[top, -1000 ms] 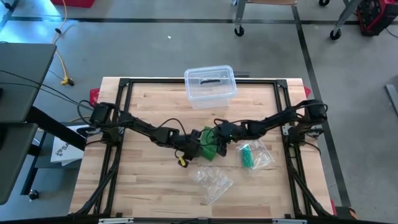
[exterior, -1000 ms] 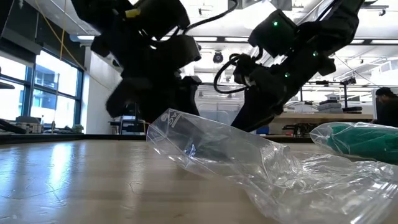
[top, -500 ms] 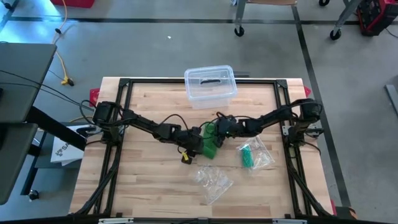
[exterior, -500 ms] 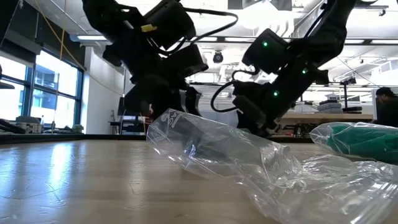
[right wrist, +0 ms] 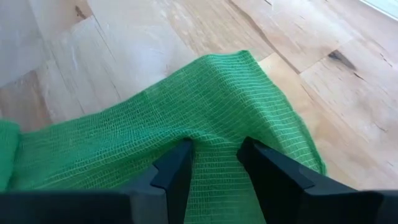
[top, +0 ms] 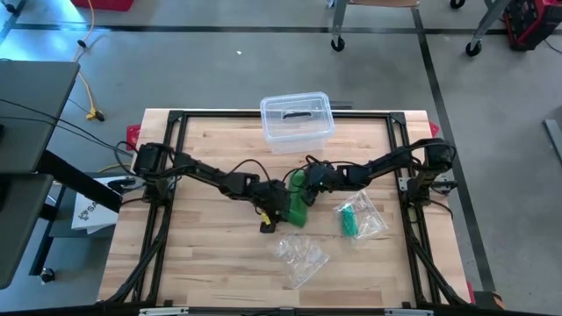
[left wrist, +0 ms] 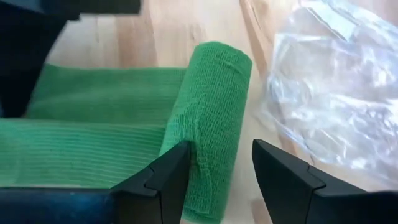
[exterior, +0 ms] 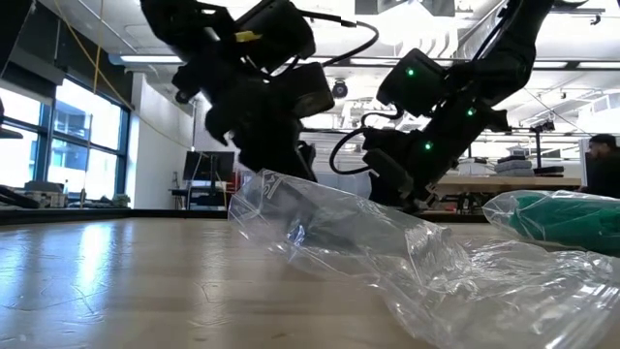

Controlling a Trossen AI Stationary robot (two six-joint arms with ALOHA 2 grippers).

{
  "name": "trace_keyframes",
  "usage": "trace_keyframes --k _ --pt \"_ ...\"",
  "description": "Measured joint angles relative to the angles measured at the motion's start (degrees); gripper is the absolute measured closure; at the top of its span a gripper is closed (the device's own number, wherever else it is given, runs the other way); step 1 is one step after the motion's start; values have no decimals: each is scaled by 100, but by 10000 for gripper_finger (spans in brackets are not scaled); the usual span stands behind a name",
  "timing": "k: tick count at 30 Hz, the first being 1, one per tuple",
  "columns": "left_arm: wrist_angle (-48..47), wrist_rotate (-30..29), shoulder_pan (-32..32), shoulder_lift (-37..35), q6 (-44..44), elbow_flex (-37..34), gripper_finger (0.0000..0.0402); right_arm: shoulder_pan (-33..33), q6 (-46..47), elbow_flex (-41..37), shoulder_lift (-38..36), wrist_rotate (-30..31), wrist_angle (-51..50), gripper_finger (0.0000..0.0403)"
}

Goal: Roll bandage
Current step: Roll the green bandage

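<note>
Nearest to you on the bench (top: 193, 254), an empty clear plastic bag (top: 299, 254) is lying crumpled; in the low view it is filling the foreground. Just to its right, a second clear bag (top: 358, 219) is holding a green roll inside it.

Behind those, at the middle of the bench, your two arms are meeting over the green bandage (top: 296, 207). The left pincer (left wrist: 219, 177) is open around the rolled end of the bandage, one dark finger (left wrist: 165, 180) at the roll's side and the other standing on its far side, next to the plastic. The roll is lying on the wood, with its flat unrolled strip running away toward the other arm.

The right pincer (right wrist: 214, 163) is resting part open on the loose end of that strip: both its fingers (right wrist: 174, 171) are sitting on the fabric, which is bunching up between them and fanning out over the boards.

Farthest from you, a clear plastic container (top: 297, 121) with a lid is standing at the bench's back edge, well apart from both arms.
</note>
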Motion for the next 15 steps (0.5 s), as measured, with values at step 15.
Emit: trace_keyframes --k 15 --pt "-365 244 339 -52 209 487 231 0 -191 -4 2 -55 2 254"
